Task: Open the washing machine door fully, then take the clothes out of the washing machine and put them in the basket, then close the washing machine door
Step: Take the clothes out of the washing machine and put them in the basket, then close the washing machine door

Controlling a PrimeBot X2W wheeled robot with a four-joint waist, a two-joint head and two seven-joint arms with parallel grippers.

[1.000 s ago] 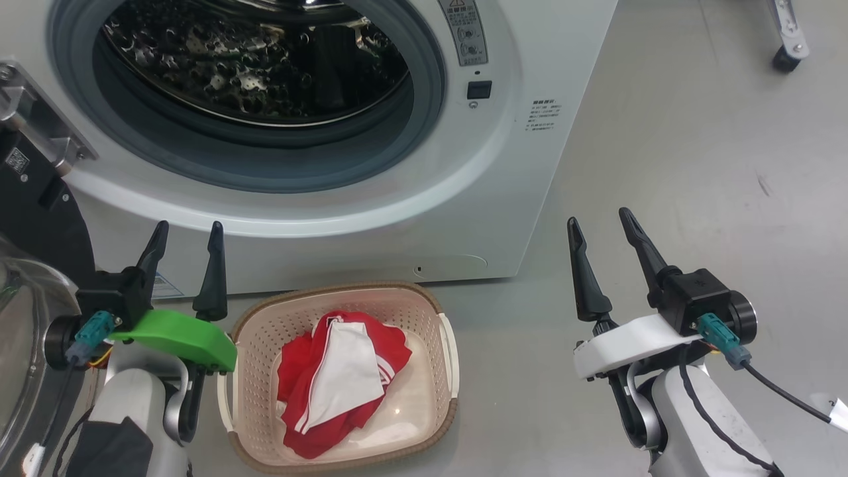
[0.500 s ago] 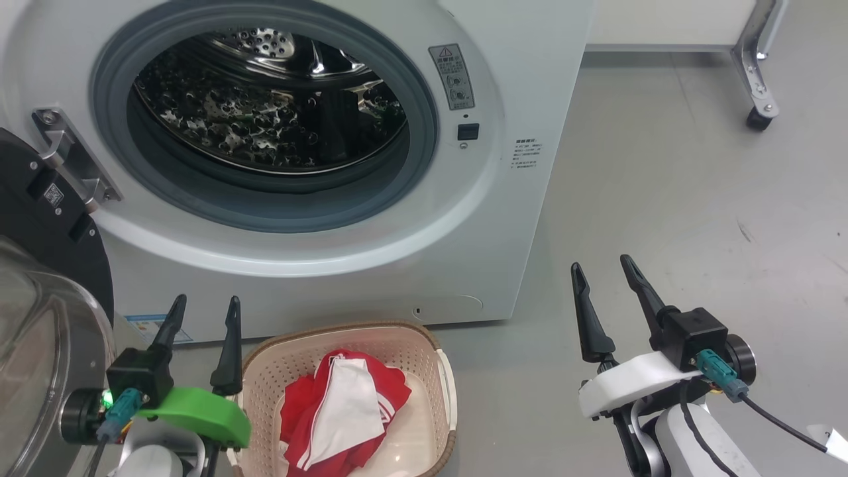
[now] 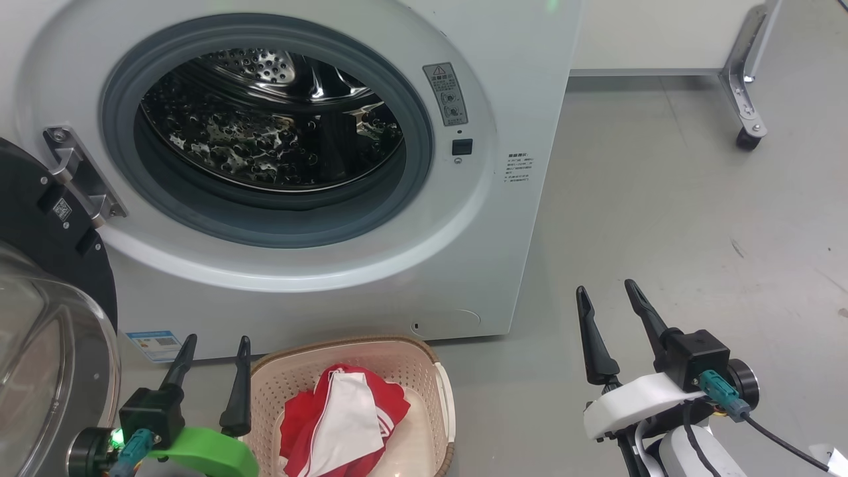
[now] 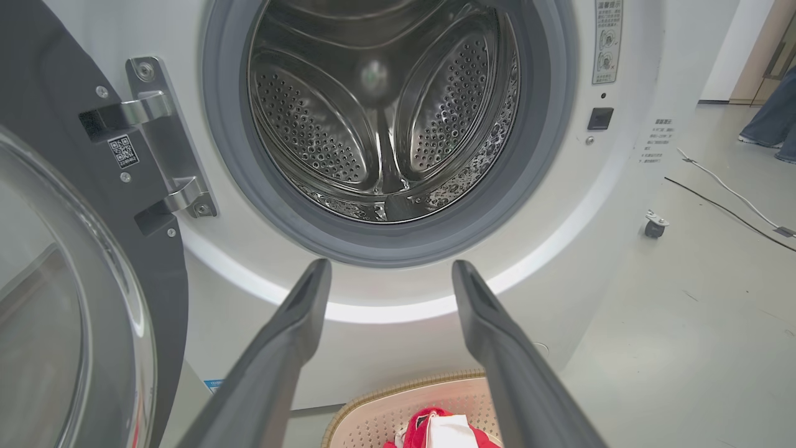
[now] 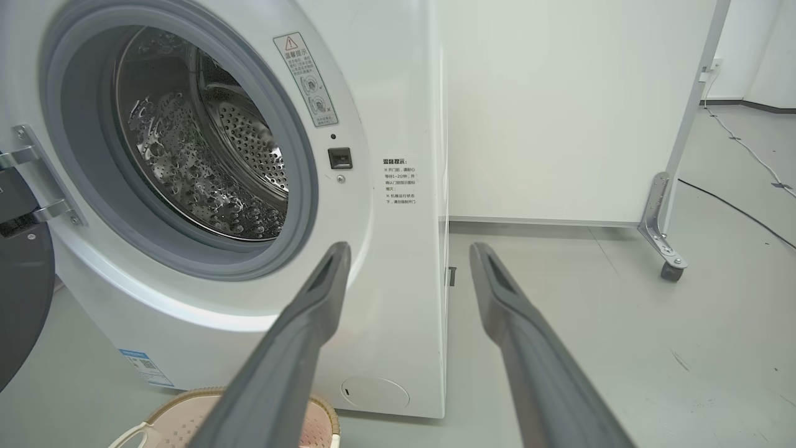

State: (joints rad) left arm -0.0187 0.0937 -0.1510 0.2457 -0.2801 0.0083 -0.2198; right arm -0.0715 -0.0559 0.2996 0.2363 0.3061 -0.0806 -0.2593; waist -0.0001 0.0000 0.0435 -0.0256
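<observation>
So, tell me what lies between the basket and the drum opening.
Head view: the grey rubber seal, then the washing machine's white front panel down to the basket.

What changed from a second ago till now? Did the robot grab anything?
The robot's head camera moved, so the whole picture slid down; the things themselves stayed put. Nothing was grabbed or dropped. The left gripper and right gripper stay open and empty, the clothes stay in the basket, and the washing machine door stays open.
</observation>
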